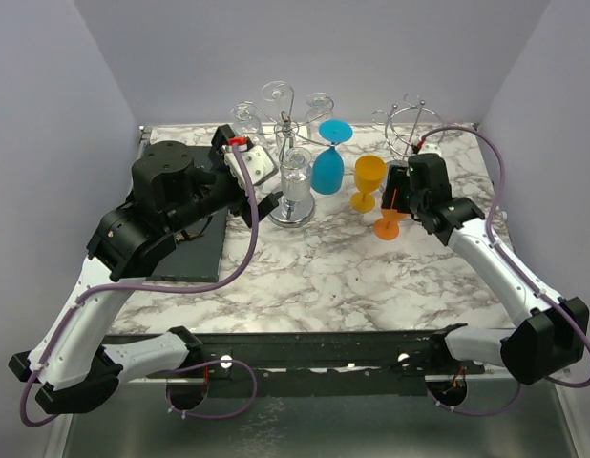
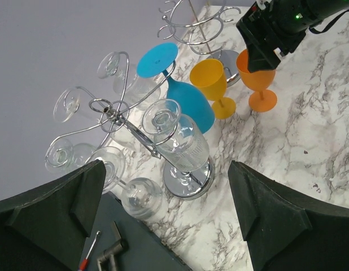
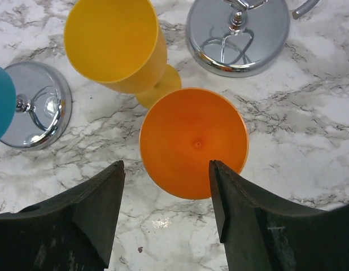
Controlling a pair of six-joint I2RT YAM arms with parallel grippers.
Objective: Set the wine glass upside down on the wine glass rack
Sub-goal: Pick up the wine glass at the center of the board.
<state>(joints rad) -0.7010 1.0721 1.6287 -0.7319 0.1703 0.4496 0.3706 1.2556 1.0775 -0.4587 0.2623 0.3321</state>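
On the marbled bench (image 1: 324, 277), the left pincer (image 2: 166, 166) hangs wide open with nothing between its fingers. The right pincer (image 3: 166, 165) straddles the bowl of the orange wine glass (image 3: 191, 141), which stands upright; whether its fingers press the glass cannot be told. Just behind stands a yellow glass (image 3: 112, 42). Farther back, a blue glass (image 1: 328, 162) hangs inverted on the chrome rack (image 1: 293, 129), and an empty rack (image 1: 414, 129) stands at the far right.
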